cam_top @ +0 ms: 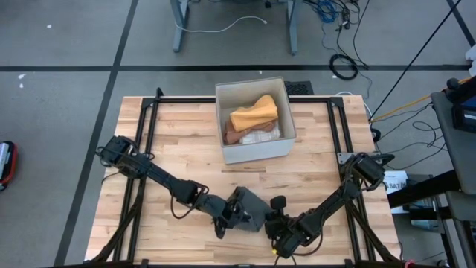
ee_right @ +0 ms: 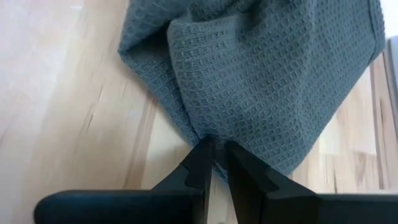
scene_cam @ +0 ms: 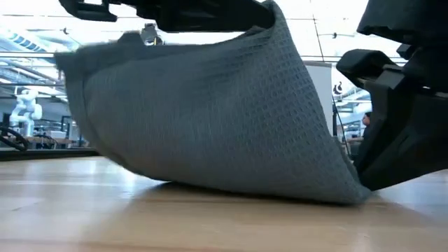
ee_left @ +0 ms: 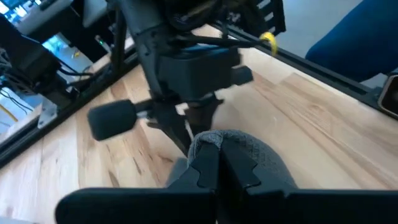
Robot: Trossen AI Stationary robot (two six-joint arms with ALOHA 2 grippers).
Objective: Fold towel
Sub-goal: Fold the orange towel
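a grey waffle-weave towel (cam_top: 251, 208) sat at the near middle of the wooden table (cam_top: 186, 141), between the two arms. it was bunched and partly lifted: in the low view the towel (scene_cam: 210, 119) hung like a sling, its upper edge held up and its belly sagging to touch the wood. it looked soft, light and limp, with a grippy textured weave, so it would likely drape and crease rather than hold a shape. edges and corners seemed the best places to grasp. its long axis ran roughly left to right, from one gripper to the other.

the left gripper (ee_left: 217, 168) had its fingers pressed together on a fold of cloth at the towel's left side. the right gripper (ee_right: 214, 155) had its fingers nearly closed, pinching a low corner at the towel's right side.

farther back, at the far middle of the table, stood a white bin (cam_top: 286, 123) holding other folded cloths, the top one orange.
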